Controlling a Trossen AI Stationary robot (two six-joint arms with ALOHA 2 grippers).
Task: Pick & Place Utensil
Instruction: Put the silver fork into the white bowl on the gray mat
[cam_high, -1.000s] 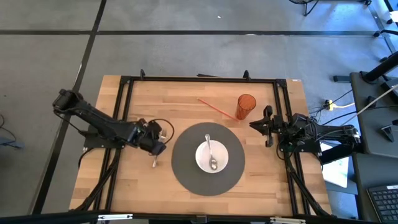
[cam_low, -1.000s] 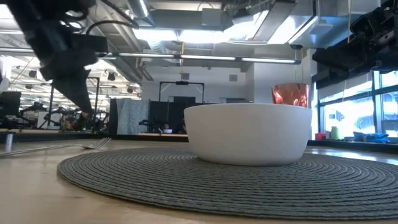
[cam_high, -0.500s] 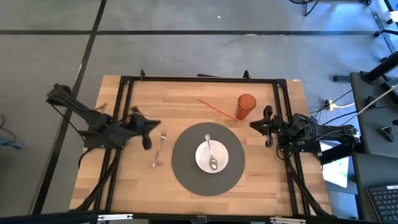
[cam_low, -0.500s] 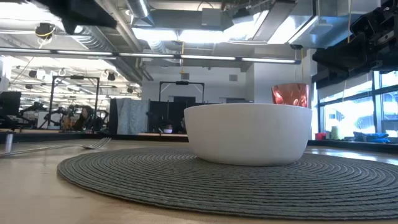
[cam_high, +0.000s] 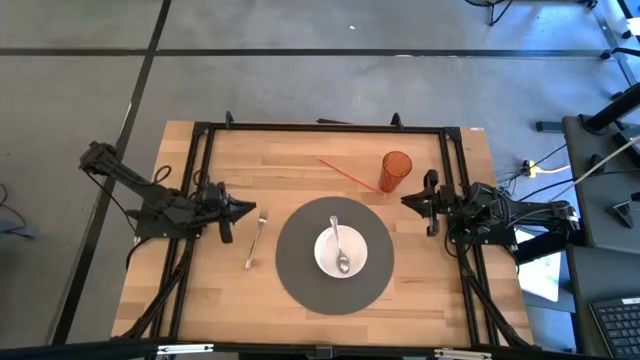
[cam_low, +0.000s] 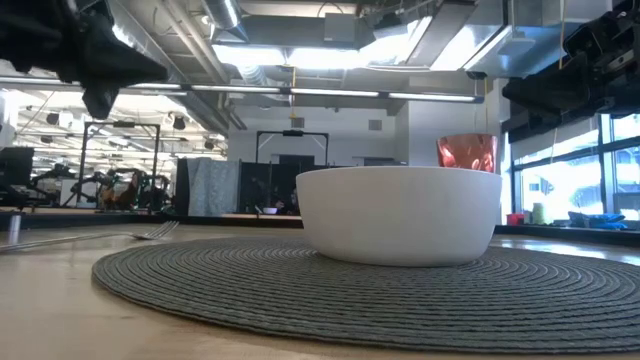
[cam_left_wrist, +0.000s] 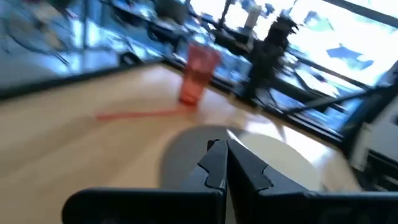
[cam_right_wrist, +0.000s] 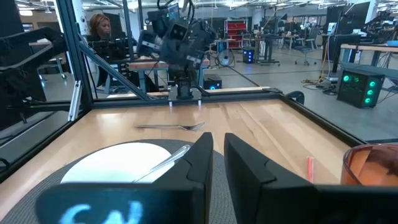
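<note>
The left hand (cam_high: 228, 209), fingers closed and empty, hovers beside the fork (cam_high: 254, 240) on the tabletop (cam_high: 300, 170); swinging low could knock it askew.

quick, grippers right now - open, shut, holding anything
left gripper: shut, empty, beside the fork
right gripper: nearly shut, empty, parked at the table's right edge

A: Past the right gripper (cam_right_wrist: 217, 158), what shows?
B: A white bowl (cam_right_wrist: 118, 163) holding a spoon (cam_right_wrist: 163, 163), a fork (cam_right_wrist: 169, 127) on the wood beyond, and the left arm (cam_right_wrist: 180, 43) behind.
A: Anything else?
B: An orange cup (cam_right_wrist: 372, 168), and a person (cam_right_wrist: 102, 34) behind.
</note>
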